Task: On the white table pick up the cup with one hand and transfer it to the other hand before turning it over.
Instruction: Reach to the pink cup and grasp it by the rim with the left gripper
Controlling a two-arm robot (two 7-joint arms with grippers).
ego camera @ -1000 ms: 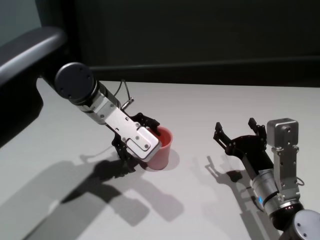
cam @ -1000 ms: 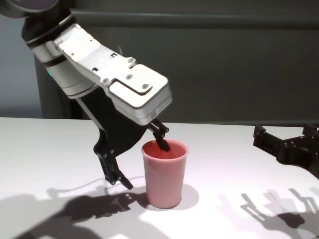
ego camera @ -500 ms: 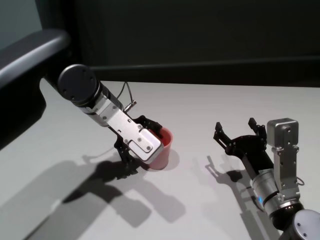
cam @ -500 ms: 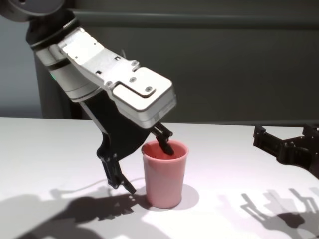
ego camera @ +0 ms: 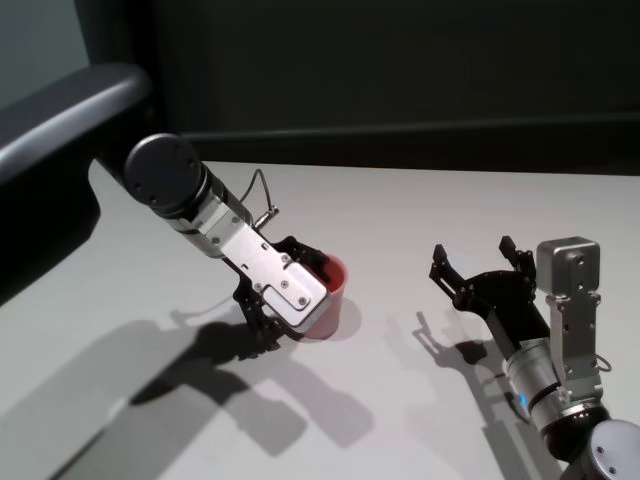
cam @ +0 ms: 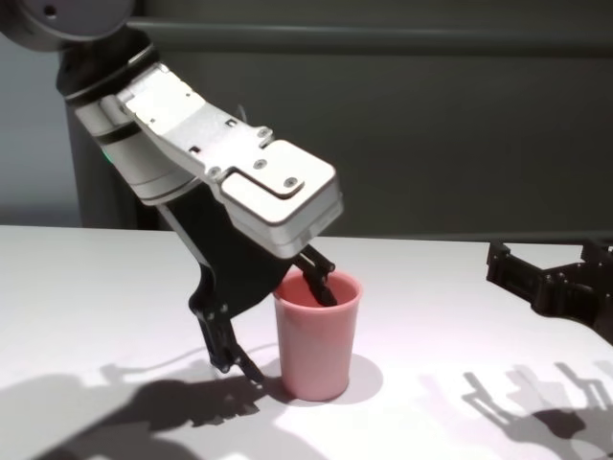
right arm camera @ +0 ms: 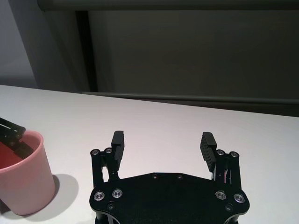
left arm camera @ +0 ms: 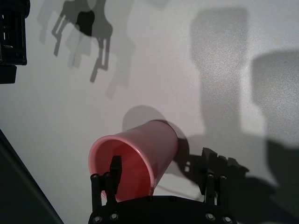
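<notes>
White table (ego camera: 400,215) carries an upright pink cup (cam: 317,337), plain and tapered, left of centre. Left gripper (cam: 283,326) straddles its wall, fingers apart, one finger dipping inside. Right gripper (ego camera: 480,262) hovers spread wide, well apart.

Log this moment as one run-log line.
left end effector: open, straddling cup wall, one finger inside | cup: upright on white table | right end effector: open, idle

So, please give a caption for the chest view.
Open left gripper straddles the upright pink cup's rim on the white table; right gripper waits open.
</notes>
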